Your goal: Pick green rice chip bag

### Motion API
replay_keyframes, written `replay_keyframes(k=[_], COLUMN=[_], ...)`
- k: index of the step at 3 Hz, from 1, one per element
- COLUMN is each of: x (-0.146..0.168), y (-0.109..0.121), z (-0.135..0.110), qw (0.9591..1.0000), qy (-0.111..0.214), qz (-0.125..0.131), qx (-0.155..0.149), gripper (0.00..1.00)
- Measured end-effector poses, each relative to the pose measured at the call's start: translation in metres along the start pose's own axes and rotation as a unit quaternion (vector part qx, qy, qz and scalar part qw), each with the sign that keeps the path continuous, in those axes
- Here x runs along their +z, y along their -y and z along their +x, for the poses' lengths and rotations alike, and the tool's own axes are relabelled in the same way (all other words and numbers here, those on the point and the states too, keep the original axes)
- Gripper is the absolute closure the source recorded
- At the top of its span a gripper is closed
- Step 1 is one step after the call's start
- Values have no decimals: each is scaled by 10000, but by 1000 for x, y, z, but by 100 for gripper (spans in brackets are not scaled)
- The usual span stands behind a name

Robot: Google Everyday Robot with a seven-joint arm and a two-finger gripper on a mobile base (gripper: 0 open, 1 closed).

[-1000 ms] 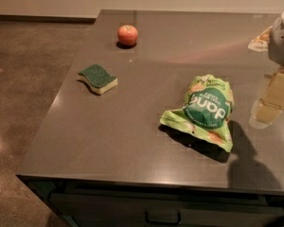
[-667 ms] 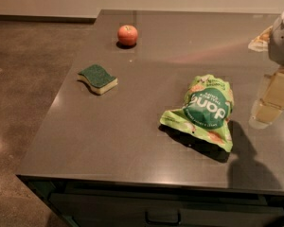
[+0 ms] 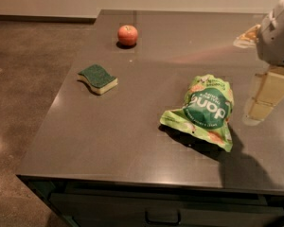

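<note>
The green rice chip bag (image 3: 204,110) lies on the dark grey table (image 3: 132,126) toward its right side. It is crinkled lime-green foil with a dark-green round logo facing up. My gripper (image 3: 263,98) hangs at the right edge of the view, just right of the bag and a little above the table, below the white wrist (image 3: 277,32). It holds nothing that I can see and stands apart from the bag.
A green-topped yellow sponge (image 3: 98,77) lies at the left middle of the table. A red-orange apple (image 3: 127,35) sits near the far edge. The table's left edge drops to a brown floor (image 3: 23,79). A drawer handle (image 3: 162,217) shows below the front edge.
</note>
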State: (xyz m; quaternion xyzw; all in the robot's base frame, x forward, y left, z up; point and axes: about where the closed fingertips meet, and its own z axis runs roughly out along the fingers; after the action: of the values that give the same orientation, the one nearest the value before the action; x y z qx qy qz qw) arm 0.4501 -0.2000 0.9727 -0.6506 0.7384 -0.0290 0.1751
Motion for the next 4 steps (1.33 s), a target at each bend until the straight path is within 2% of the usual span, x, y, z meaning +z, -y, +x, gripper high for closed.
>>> replay_keyframes(k=[1, 2, 3, 4], x=[19, 43, 66, 84], y=[17, 26, 26, 22], z=[-13, -21, -24, -21], qw=[9972, 9874, 9685, 9486], qy=[231, 291, 131, -85], qz=[35, -34, -190, -400], qx=[-712, -1557, -2480, -3138], gripper=[0, 0, 0, 0])
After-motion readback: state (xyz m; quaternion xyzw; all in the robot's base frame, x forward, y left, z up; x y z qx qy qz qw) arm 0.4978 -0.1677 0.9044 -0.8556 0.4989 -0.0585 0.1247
